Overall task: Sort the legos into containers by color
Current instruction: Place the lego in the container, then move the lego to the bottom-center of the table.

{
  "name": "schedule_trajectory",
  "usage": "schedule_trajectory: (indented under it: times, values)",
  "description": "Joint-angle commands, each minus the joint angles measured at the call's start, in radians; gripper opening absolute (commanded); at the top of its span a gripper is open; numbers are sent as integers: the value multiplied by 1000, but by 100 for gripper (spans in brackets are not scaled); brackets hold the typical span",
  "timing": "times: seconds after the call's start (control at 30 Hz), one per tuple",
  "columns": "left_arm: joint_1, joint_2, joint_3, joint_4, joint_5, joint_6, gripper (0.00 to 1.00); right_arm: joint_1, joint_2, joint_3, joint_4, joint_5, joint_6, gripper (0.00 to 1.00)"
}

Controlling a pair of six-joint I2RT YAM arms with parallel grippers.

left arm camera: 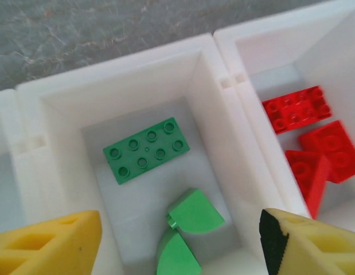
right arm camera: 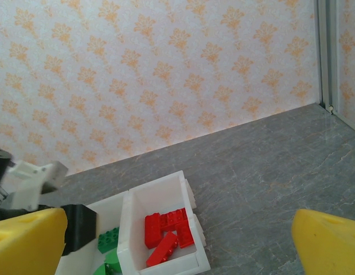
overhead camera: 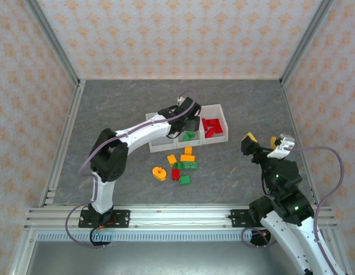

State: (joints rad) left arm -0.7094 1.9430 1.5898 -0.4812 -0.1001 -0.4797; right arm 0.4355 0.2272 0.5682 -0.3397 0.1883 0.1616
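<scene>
Left claw [overhead camera: 191,122] hovers over the middle bin [left arm camera: 203,74], fingers wide and empty. Green legos [left arm camera: 147,150] lie in that bin, and reds [left arm camera: 306,137] sit in the bin beside it. The green drop looks done. Next it should lift clear and reach for the loose pile [overhead camera: 180,166] on the counter [overhead camera: 240,109]. Right claw [overhead camera: 262,141] stands wide and empty, well apart.
</scene>
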Motion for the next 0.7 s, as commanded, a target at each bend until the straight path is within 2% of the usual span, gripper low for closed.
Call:
schedule_trajectory:
  times: [0.0,0.2,0.3,0.5,0.67]
  values:
    - [-34,-94,-40,28,-14,-4,82,-1,1,-4,5,20,9,100]
    - [-150,-146,-79,-85,-110,-34,94,-1,10,-2,4,20,10,100]
    - [-196,-141,-103,-141,-117,-89,98,-1,11,-4,5,17,11,100]
    - [-218,-130,-199,-171,-91,-222,98,-1,14,-4,7,8,8,100]
    - [-233,-109,-256,-137,-30,-253,97,-1,15,-5,8,3,8,100]
